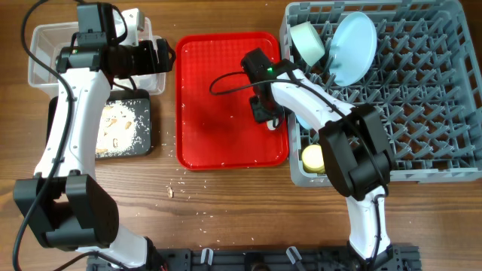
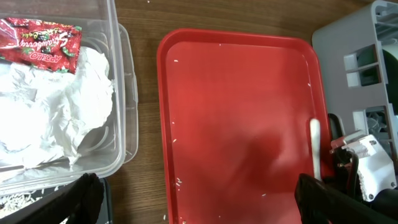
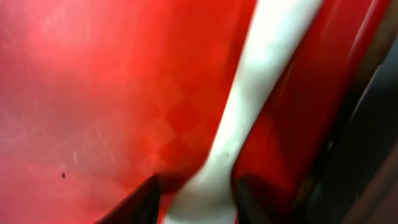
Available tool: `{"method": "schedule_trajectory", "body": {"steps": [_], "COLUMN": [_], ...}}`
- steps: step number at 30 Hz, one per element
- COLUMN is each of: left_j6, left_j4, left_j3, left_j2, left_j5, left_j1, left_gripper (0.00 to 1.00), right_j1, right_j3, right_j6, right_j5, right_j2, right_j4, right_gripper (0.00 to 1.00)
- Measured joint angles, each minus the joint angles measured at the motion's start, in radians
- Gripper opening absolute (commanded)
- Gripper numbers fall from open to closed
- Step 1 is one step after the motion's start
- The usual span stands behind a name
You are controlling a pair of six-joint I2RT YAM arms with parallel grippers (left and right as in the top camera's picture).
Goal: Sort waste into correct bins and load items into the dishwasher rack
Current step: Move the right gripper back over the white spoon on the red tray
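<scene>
Low on the red serving tray with the right pincer, tips parted to either side of a white utensil, its handle between them. No firm clamp to be made out. Fork or spoon: impossible to say, with the head out of view. Lying hard against the tray's right rim, just beside the dishwasher rack; hence, probably, the steep and close approach to a flat handle by a raised lip. Some risk of sliding it along the rim instead of lifting it.

Outward into the rack: pale blue plate on edge among the pegs, a bowl tilted beside it, yellow cup at the near left corner. Stood that way presumably for draining and to save room.

Across the tray, the left pincer spread wide and empty, above the gap between tray and clear tub, likely parked clear of the other arm. Inside the tub, the crumpled white napkin with the red wrapper on top: dry rubbish together. Next to the tub, the black tray with the food scraps, kept apart from the paper. A few crumbs loose on the tabletop.

Writing only on the wrapper: white capitals resembling "APOLLO", with script alongside, perhaps "Strawberry", too small to be sure.
</scene>
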Motion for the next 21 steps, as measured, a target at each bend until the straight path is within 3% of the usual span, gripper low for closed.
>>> {"method": "schedule_trajectory", "body": {"steps": [9, 16, 21], "left_j6": [0.000, 0.000, 0.000], "left_j4": [0.000, 0.000, 0.000], "left_j3": [0.000, 0.000, 0.000], "left_j2": [0.000, 0.000, 0.000], "left_j5": [0.000, 0.000, 0.000], "left_j1": [0.000, 0.000, 0.000], "left_gripper": [1.00, 1.00, 1.00], "right_j1": [0.000, 0.000, 0.000], "right_j3": [0.000, 0.023, 0.044], "right_j6": [-0.013, -0.022, -0.032], "right_j5": [-0.067, -0.081, -0.084], "right_j2": [0.002, 0.013, 0.017], "right_j4": [-0.029, -0.055, -0.063], "right_gripper": [0.22, 0.07, 0.04]}}
